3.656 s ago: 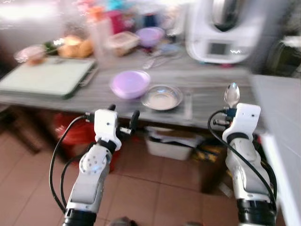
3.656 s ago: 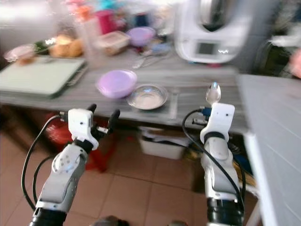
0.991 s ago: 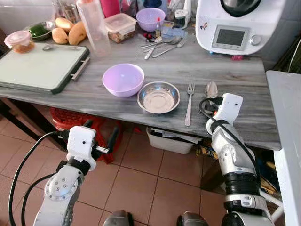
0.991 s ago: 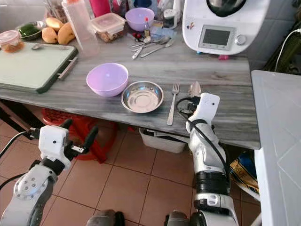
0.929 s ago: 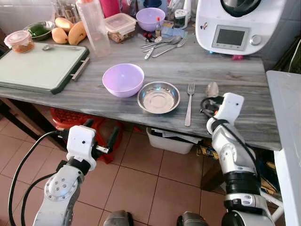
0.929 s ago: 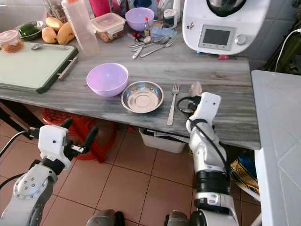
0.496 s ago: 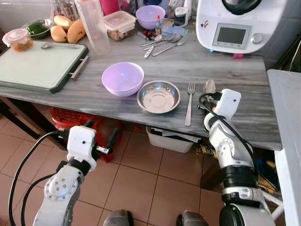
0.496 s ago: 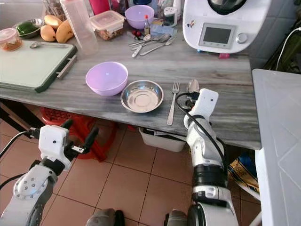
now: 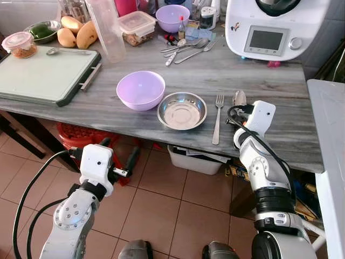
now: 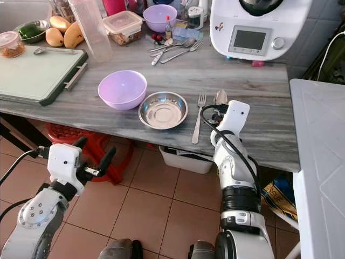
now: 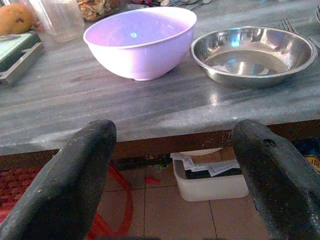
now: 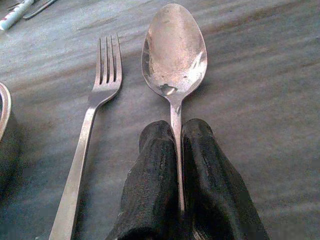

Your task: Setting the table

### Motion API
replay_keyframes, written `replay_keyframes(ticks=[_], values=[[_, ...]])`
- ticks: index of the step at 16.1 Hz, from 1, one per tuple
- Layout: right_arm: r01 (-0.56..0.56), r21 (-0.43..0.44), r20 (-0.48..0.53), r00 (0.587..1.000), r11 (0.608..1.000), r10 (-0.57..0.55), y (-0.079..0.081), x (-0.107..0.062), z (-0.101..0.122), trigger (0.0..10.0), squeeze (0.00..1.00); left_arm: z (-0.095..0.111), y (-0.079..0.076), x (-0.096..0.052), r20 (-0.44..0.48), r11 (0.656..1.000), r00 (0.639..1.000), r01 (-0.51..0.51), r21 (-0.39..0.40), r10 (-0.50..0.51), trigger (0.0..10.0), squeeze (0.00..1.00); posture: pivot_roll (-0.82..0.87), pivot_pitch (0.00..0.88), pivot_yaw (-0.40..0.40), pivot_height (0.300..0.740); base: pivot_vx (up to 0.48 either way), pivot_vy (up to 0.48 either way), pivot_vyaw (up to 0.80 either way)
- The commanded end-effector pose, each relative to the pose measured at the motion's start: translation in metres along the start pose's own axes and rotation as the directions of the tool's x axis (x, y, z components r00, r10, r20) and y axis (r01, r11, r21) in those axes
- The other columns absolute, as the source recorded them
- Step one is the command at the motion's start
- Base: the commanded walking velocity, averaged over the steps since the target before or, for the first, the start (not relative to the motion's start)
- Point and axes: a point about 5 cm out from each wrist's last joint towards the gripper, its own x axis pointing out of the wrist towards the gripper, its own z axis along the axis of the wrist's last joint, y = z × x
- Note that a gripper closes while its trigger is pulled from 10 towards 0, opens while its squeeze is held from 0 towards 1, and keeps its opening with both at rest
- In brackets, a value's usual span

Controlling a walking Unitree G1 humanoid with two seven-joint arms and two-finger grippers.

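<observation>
Pinching the spoon by its handle, the right gripper has both black fingers pressed tight against the metal; the bowl of the spoon lies low over the grey wooden table, just beside the fork, parallel to it. I cannot tell whether the spoon is touching the wood. Left gripper hangs in front of the table edge, fingers spread wide, holding nothing, facing the lilac bowl and steel dish.

Risks, my judgement:
- Grip sits far forward on a thin handle; spoon may pivot on release.
- Drifting toward the fork would knock it askew.
- Releasing above the surface would let it bounce.
</observation>
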Motion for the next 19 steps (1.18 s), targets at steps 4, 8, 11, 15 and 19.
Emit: replay_keyframes(ticks=[4,8,11,15,19], values=[[-0.006,0.006,-0.030,1.000,1.000,0.007,0.001,0.001,-0.004,10.0,0.00,0.003,0.001,-0.001,0.006,1.000,1.000,0.003,0.006,-0.003,10.0,0.00,0.05,0.116,0.080,0.740,0.000,0.000,0.00],[-0.006,0.006,-0.030,1.000,1.000,0.007,0.001,0.001,-0.004,10.0,0.00,0.003,0.001,-0.001,0.006,1.000,1.000,0.003,0.006,-0.003,10.0,0.00,0.05,0.116,0.080,0.740,0.000,0.000,0.00],[-0.006,0.006,-0.030,1.000,1.000,0.007,0.001,0.001,-0.004,10.0,0.00,0.003,0.001,-0.001,0.006,1.000,1.000,0.003,0.006,-0.003,10.0,0.00,0.05,0.116,0.080,0.740,0.000,0.000,0.00],[-0.083,0.006,-0.093,0.992,0.997,0.083,0.014,-0.001,-0.016,10.0,0.00,0.004,-0.003,0.004,0.012,1.000,1.000,0.013,-0.004,-0.013,10.0,0.00,0.05,0.114,0.081,0.740,0.000,0.000,0.00],[-0.089,0.002,-0.108,0.990,0.996,0.089,0.014,-0.002,-0.019,10.0,0.00,0.004,-0.003,0.005,0.013,1.000,1.000,0.014,-0.005,-0.014,10.0,0.00,0.04,0.113,0.080,0.740,0.000,0.000,0.00]])
